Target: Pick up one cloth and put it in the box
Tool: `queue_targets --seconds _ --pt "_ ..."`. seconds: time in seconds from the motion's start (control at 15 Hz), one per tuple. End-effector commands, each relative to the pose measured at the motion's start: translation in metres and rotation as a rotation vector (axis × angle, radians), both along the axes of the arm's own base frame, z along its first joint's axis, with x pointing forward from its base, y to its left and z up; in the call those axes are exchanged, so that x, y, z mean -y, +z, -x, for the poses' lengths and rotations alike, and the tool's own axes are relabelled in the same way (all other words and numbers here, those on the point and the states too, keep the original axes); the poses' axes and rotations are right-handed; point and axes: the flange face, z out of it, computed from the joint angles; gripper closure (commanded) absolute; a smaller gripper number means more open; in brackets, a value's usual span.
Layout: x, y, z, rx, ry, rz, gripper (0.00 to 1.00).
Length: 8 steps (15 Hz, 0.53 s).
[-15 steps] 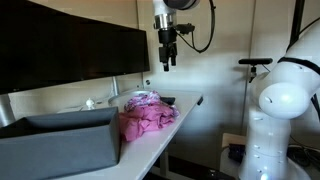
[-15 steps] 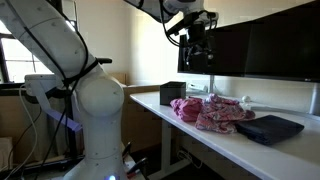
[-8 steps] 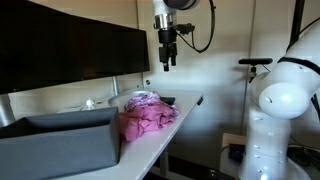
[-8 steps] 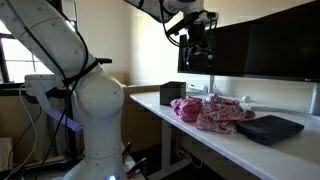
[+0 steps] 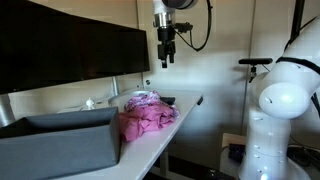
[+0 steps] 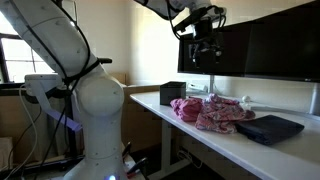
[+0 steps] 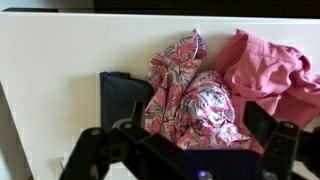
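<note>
1. Jaws hang high over the surface (image 5: 178, 122), at 12 o'clock from the cloth pile in both exterior views. They are spread wide with nothing between them. In the wrist view the two fingers (image 7: 92, 150) enter from 6 o'clock, well apart from each other and clear of the cloths.
2. The pile lies on the white surface (image 7: 50, 70), untouched. In the wrist view a patterned cloth (image 7: 190, 95) sits at the centre, crumpled, with a pink cloth (image 7: 265, 70) touching it at 2 o'clock.
3. A folded black cloth (image 7: 120, 95) lies at 9 o'clock from the patterned cloth, which overlaps its edge.
4. In an exterior view the pink cloth (image 5: 147, 120) is the nearest part of the pile, and the grey box (image 5: 60, 145) stands just beside it at 8 o'clock, open at the top.
5. In an exterior view the pile (image 6: 212, 112) lies between the black cloth (image 6: 172, 93) at 4 o'clock and the box (image 6: 270, 128) at 10 o'clock. Whether any cloth lies in the box cannot be told.
6. A dark monitor (image 5: 70, 45) stands behind the pile at the back of the surface.
7. The robot's white base (image 6: 90, 166) stands off the surface's edge.
</note>
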Motion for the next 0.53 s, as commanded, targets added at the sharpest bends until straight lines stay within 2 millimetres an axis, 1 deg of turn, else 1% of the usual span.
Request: queue_targets --seconds 0.0,0.2,0.33,0.47 --pt "0.023 0.000 -0.025 -0.008 0.064 -0.012 0.00" --pt "0.038 -0.005 -0.039 -0.012 0.123 -0.033 0.00" --pt "0.043 -0.009 -0.052 -0.011 0.165 -0.039 0.00" --pt "0.043 -0.016 -0.066 -0.022 0.195 -0.028 0.00"
